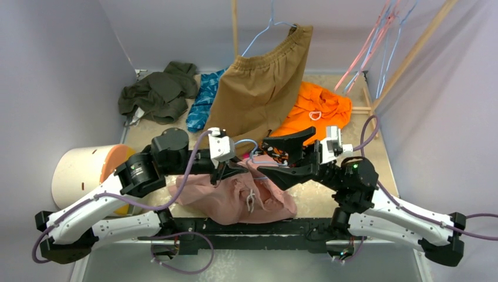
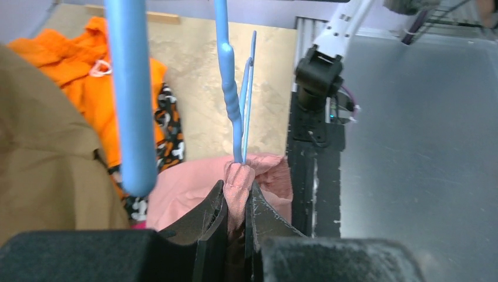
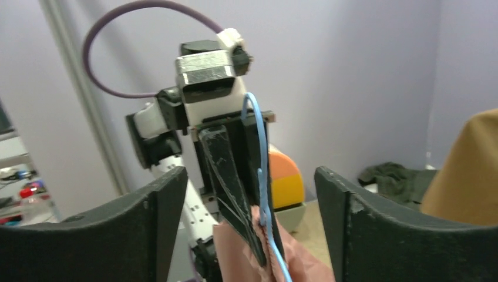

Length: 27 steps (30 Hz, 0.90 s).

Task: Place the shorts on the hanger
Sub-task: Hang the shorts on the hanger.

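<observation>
The dusty-pink soft fabric shorts [image 1: 235, 197] are seen crumpled at the table's near edge, at six o'clock in the top view, between the two arms. A bunched fold of them is pinched between the closed fingers of the left gripper [image 2: 236, 202]. The thin light-blue wire hanger [image 2: 239, 117] rises from that same pinch toward twelve o'clock in the left wrist view. The right gripper [image 1: 271, 158] is held at three o'clock of the left one, its jaws spread wide and gripping nothing. Large tan-brown shorts [image 1: 258, 88] are hung at twelve o'clock, and a bright orange garment [image 1: 317, 106] lies at one o'clock.
</observation>
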Tool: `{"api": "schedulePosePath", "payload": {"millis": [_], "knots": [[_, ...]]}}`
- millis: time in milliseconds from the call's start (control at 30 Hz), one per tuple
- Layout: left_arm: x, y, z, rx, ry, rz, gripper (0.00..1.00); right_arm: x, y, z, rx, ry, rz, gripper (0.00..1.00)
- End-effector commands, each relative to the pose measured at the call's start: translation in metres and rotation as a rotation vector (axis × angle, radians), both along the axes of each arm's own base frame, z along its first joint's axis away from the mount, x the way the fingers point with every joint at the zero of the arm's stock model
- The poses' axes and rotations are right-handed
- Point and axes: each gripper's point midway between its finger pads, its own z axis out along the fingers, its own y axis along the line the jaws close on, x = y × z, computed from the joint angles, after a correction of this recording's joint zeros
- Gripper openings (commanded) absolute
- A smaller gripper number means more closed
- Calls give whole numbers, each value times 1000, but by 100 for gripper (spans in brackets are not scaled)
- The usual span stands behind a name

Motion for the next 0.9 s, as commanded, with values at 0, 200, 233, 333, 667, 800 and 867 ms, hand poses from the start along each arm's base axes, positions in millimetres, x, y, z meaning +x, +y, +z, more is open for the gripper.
{"api": "schedulePosePath", "payload": {"millis": [0,200,233,333,667,800,867], "knots": [[30,19,28,-97,-110,204,0,17,-18,11,11,85,-110,88],[63,75,59,-210,-167,546,0,55,-60,0,40,321,-351,99],[68,88,66,-237,-174,612,0,61,-68,-5,49,369,-395,99],[73,118,85,-323,-178,736,0,70,-79,-23,49,462,-459,99],[79,141,107,-477,-189,852,0,101,-54,-114,-146,737,-607,99],[83,141,108,-488,-203,866,0,105,-33,-145,-255,821,-617,93],[83,142,109,-492,-208,869,0,107,-24,-158,-281,873,-618,89]]}}
